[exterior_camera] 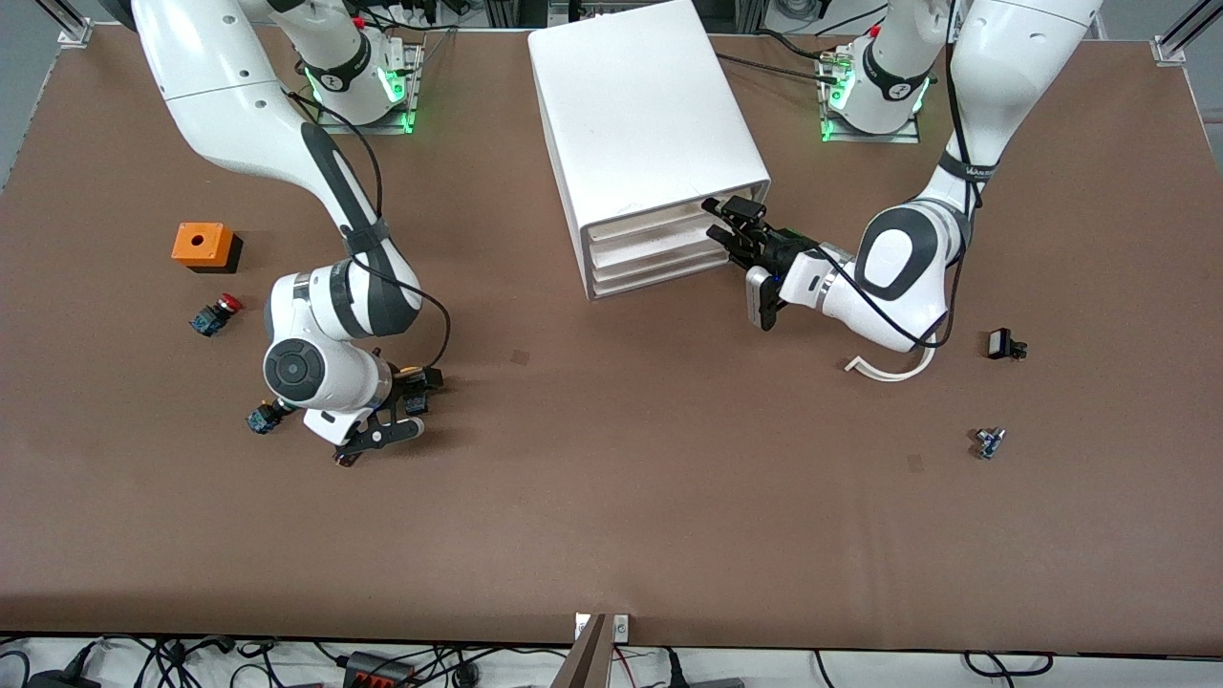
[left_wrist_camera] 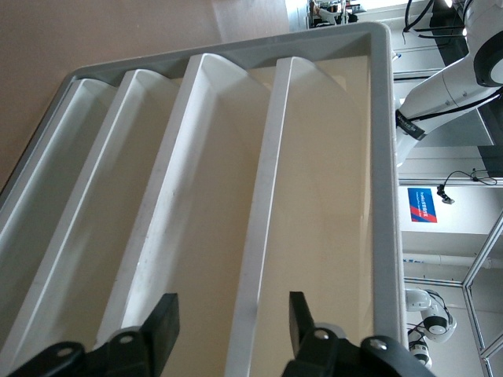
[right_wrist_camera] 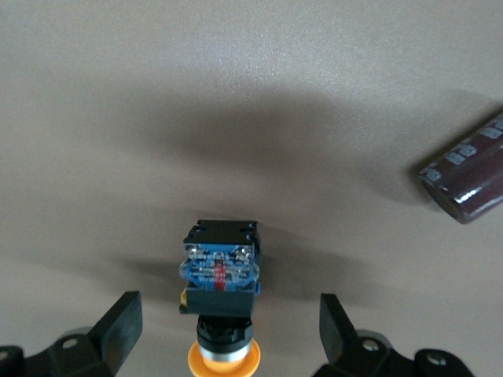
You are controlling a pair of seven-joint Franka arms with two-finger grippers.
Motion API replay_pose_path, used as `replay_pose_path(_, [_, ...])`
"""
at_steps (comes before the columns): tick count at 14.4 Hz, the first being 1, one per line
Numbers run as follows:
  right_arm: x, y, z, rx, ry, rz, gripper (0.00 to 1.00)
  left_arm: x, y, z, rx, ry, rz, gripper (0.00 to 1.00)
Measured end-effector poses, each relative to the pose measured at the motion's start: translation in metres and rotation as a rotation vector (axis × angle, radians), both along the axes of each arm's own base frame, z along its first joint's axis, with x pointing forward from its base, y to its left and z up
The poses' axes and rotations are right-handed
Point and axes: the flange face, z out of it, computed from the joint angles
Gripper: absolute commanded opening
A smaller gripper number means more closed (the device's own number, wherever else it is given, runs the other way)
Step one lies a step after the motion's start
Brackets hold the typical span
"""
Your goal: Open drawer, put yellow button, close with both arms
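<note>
Two arms, front view: right gripper [exterior_camera: 406, 406] hangs low over the yellow button [exterior_camera: 413, 375] on the matte brown table [exterior_camera: 611, 497]; left gripper [exterior_camera: 731, 229] sits at the smooth white cabinet [exterior_camera: 645, 124], by its top drawer [exterior_camera: 650, 232].
Left wrist view: fingers [left_wrist_camera: 161, 318] apart, straddling the drawer's [left_wrist_camera: 314, 181] thin glossy front edge.
Right wrist view: fingers [right_wrist_camera: 122, 322] spread wide around the button [right_wrist_camera: 220, 302], not touching; rounded yellow-orange cap, black collar, blocky blue-black body, lying on its side.
</note>
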Motion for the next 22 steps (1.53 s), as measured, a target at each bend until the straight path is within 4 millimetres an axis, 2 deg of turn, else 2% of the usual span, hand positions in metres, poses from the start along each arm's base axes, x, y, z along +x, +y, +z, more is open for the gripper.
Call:
replay_pose_path(2, [-0.001, 0.004, -0.003, -0.001, -0.001, 0.011, 0.90, -0.001, 0.000, 0.001, 0.000, -0.002, 0.000, 0.15])
replay_pose_path(4, [-0.002, 0.007, -0.004, -0.007, -0.001, 0.022, 0.84, -0.001, -0.001, 0.004, -0.007, -0.006, -0.002, 0.04])
replay_pose_path(5, [-0.002, 0.008, -0.005, -0.007, 0.000, 0.024, 0.83, 0.000, -0.001, 0.006, -0.017, -0.019, -0.005, 0.03])
replay_pose_path(9, [-0.002, 0.007, -0.007, -0.009, -0.001, 0.022, 0.66, 0.000, -0.001, 0.007, -0.022, -0.029, -0.007, 0.03])
replay_pose_path(13, [-0.002, 0.006, -0.008, -0.009, -0.002, 0.021, 0.30, 0.007, 0.003, 0.010, -0.020, -0.048, 0.008, 0.04])
replay_pose_path(15, [-0.002, 0.006, -0.008, -0.009, -0.003, 0.020, 0.18, 0.015, 0.008, 0.010, -0.016, -0.061, 0.015, 0.04])
replay_pose_path(17, [0.000, 0.006, -0.006, -0.008, -0.011, 0.020, 0.10, 0.033, 0.016, 0.012, -0.003, -0.096, 0.012, 0.04])
replay_pose_path(19, [0.014, 0.009, 0.012, 0.004, -0.057, 0.020, 0.03, 0.058, 0.030, 0.015, 0.003, -0.135, 0.027, 0.04])
replay_pose_path(21, [0.031, 0.015, 0.046, 0.015, -0.092, 0.024, 0.01, 0.076, 0.038, 0.013, 0.000, -0.153, 0.043, 0.05])
replay_pose_path(22, [0.039, 0.019, 0.069, 0.020, -0.103, 0.029, 0.00, 0.081, 0.039, 0.012, -0.005, -0.153, 0.043, 0.05])
